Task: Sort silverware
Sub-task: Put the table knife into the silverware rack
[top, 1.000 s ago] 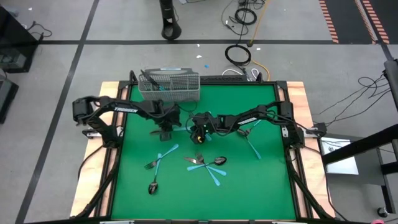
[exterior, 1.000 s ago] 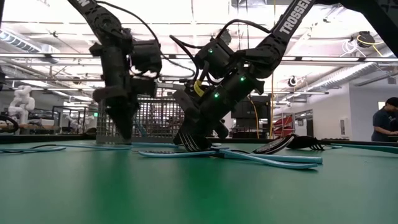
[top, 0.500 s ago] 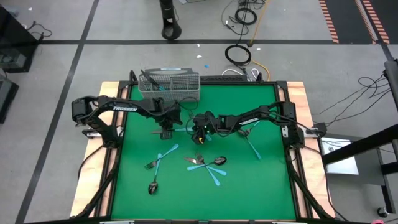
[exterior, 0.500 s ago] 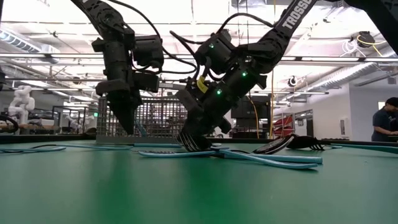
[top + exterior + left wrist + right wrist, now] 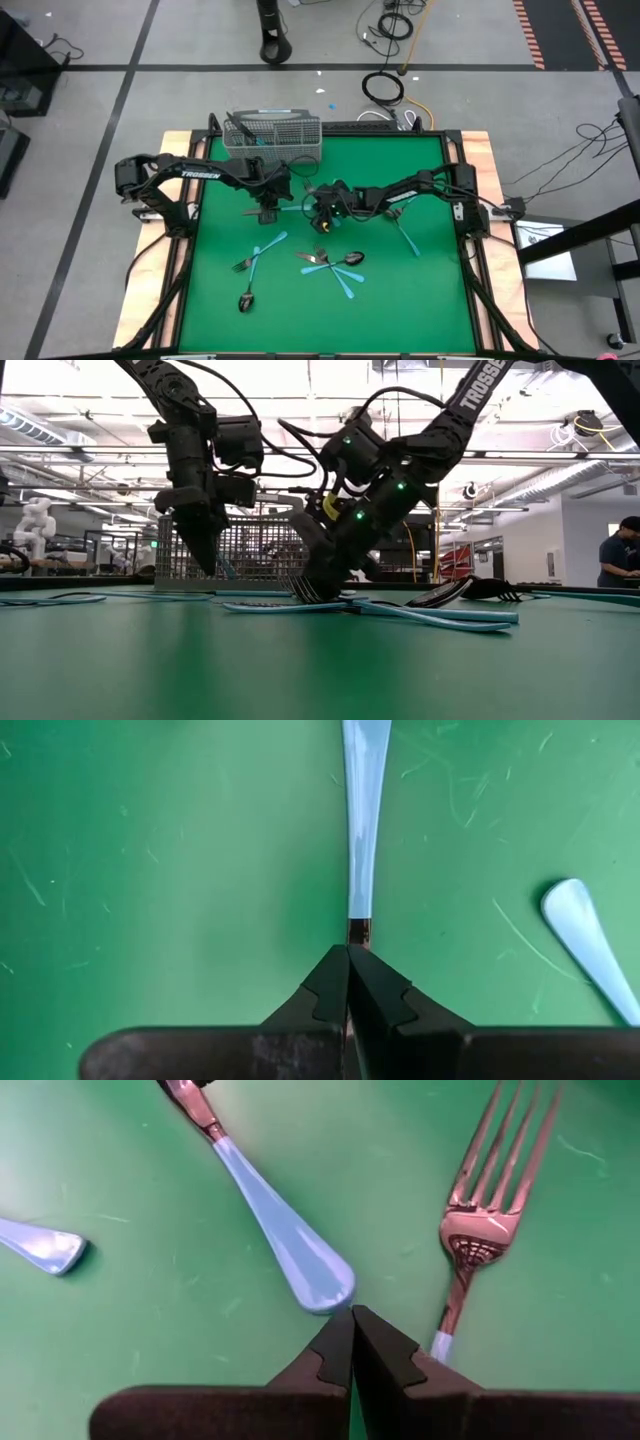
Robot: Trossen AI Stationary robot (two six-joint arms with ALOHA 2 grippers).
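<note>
Overhead, the green table (image 5: 420, 300) carries both dark arms, which meet near its centre; the wire-mesh basket (image 5: 272, 138) stands at the far edge, left of middle, with at least one dark utensil inside.

Left arm reaches in from the left side. Left gripper (image 5: 267, 212) hangs just above the mat, in front of the basket. Its wrist view shows the fingers pressed together with nothing between them, the tips (image 5: 349, 982) over the metal neck of a blue-handled utensil (image 5: 360, 810) lying flat.

Right arm reaches in from the right side. Right gripper (image 5: 322, 212) points down near table centre, close beside the left one. Fingers likewise clenched and empty; tips (image 5: 352, 1342) sit just beside the rounded end of a blue handle (image 5: 285, 1240), with a fork (image 5: 478, 1230) lying alongside.

Remaining silverware lies loose on the mat: a crossed cluster of forks and spoons (image 5: 335, 264) in front of the grippers, a blue-handled fork (image 5: 258, 253) and a dark spoon (image 5: 246, 299) toward the front left, another blue-handled piece (image 5: 405, 236) to the right.
</note>
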